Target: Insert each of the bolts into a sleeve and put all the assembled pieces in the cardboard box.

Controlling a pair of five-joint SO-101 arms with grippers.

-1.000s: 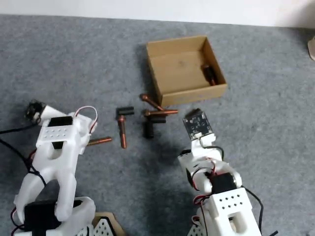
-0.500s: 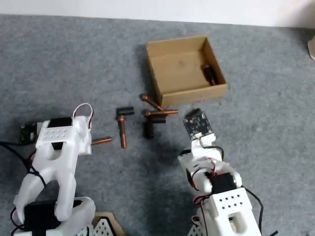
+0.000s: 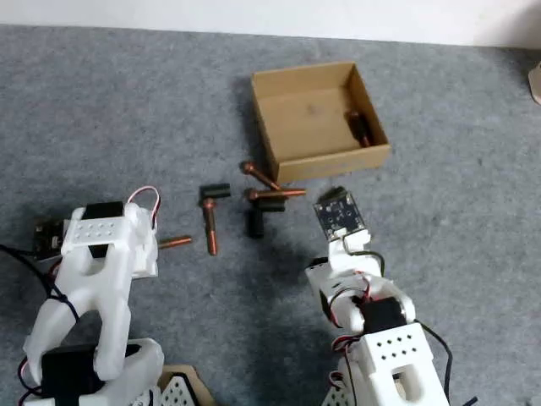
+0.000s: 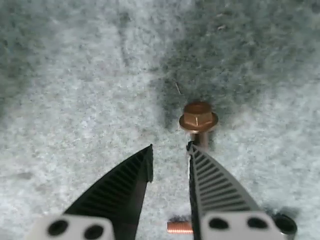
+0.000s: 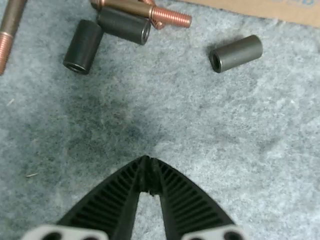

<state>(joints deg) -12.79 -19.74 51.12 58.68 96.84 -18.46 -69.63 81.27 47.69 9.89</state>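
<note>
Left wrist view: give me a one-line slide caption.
Open left gripper above grey carpet, a copper bolt lying just past one fingertip, its shank hidden behind that finger.

Grey fuzzy felt-like table covering (image 3: 101, 101) spans nearly the whole frame, w/ soft, even light & faint shadows. Plain white band (image 3: 254, 13), wall or edge, runs along the top. Small pale beige object (image 3: 535, 83) at upper right edge, can't tell what.
</note>
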